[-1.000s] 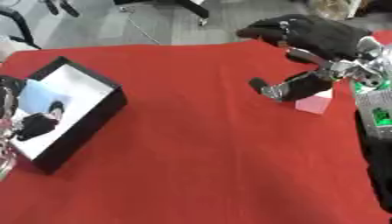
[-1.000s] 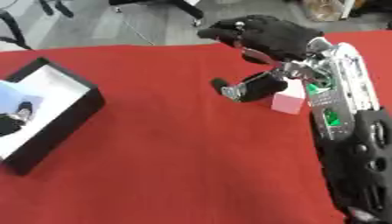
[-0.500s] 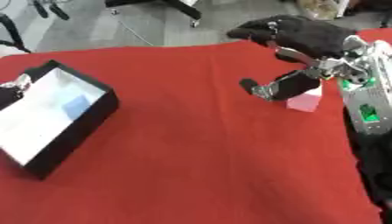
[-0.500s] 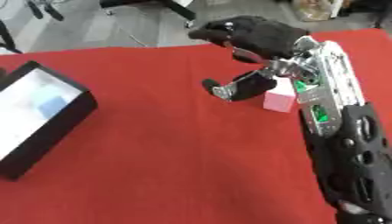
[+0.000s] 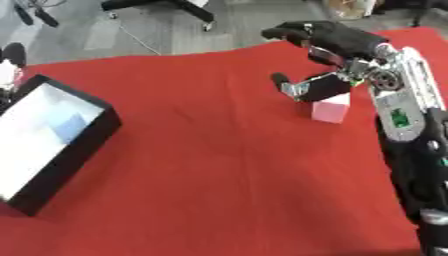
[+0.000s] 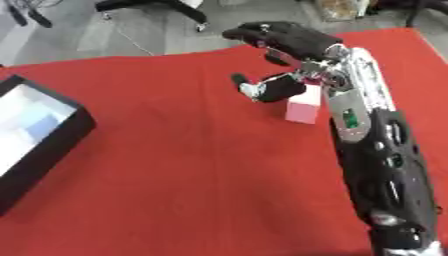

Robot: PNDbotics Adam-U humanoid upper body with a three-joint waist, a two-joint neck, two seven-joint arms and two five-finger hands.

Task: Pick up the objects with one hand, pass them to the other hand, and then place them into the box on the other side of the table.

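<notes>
Left hand has lifted out of the box: right hand (image 5: 337, 47) stays spread open over pink block (image 5: 331, 107), holding nothing; pickup step; next, close on it.

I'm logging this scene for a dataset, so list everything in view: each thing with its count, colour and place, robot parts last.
Table cloth: one, red, covering the whole table.
Box: one, black walls with a white inside, at the left edge of the table, open on top; something pale blue lies inside.
Block: one, pink, on the cloth at the right, just below the robot hand.
Chair base: one, black, on the grey floor beyond the table.
Right robot hand: one, black, above the block, fingers spread, thumb beside the block's top.
Right arm: one, black and silver, along the right edge.
Left robot hand: partly visible at the left edge, by the box.
</notes>
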